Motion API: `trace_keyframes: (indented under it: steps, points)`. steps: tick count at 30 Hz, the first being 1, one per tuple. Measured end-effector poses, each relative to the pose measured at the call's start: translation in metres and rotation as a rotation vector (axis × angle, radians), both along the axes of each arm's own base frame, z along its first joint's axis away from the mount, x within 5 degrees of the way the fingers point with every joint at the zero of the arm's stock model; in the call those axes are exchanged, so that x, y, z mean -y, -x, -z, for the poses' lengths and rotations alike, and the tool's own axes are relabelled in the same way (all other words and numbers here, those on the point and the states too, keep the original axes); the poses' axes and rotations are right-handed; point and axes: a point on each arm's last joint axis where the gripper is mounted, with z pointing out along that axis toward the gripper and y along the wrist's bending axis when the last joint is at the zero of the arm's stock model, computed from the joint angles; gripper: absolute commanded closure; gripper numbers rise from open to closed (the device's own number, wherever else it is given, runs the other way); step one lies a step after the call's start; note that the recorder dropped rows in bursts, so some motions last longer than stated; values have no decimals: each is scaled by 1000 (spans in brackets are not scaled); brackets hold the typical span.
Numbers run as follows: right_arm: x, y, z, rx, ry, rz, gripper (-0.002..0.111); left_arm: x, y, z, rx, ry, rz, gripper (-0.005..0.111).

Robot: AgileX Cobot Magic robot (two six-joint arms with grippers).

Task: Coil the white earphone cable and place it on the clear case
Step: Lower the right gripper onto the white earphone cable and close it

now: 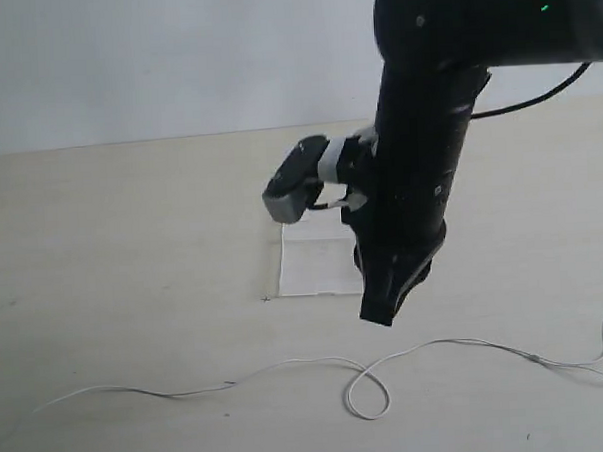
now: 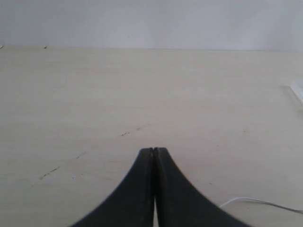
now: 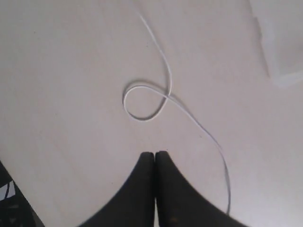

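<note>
The white earphone cable (image 1: 288, 365) lies flat on the counter (image 1: 132, 243). It is stretched out long, running from the left side to the right side in the exterior view. One small loop (image 1: 367, 393) sits near its middle. It is not coiled yet. The clear case (image 1: 318, 260) lies farther back, apart from the cable, with nothing on it.

My right end effector (image 3: 155, 153) hangs over the counter near the loop. I think that is a good spot to start gathering. Its fingers are pressed together and hold nothing, so I must spread them first. My left end effector (image 2: 154, 150) is closed and empty too, waiting near one thin bit of cable.
</note>
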Motion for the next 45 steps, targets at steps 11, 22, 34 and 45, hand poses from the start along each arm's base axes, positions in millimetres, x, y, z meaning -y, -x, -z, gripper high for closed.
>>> trace_keyframes:
  steps: [11, 22, 34, 45]
  points:
    - [-14, -10, 79, -169, 130, 39, 58, 0, 0, 0, 0, 0, 0, 107]
    - [-25, -26, 89, -32, 26, 69, 58, 0, 0, 0, 0, 0, 0, 107]
    - [-28, -30, 116, -52, 41, 81, 59, 0, 0, 0, 0, 0, 0, 107]
    - [-31, -33, 121, -47, 35, 132, 79, 0, 0, 0, 0, 0, 0, 107]
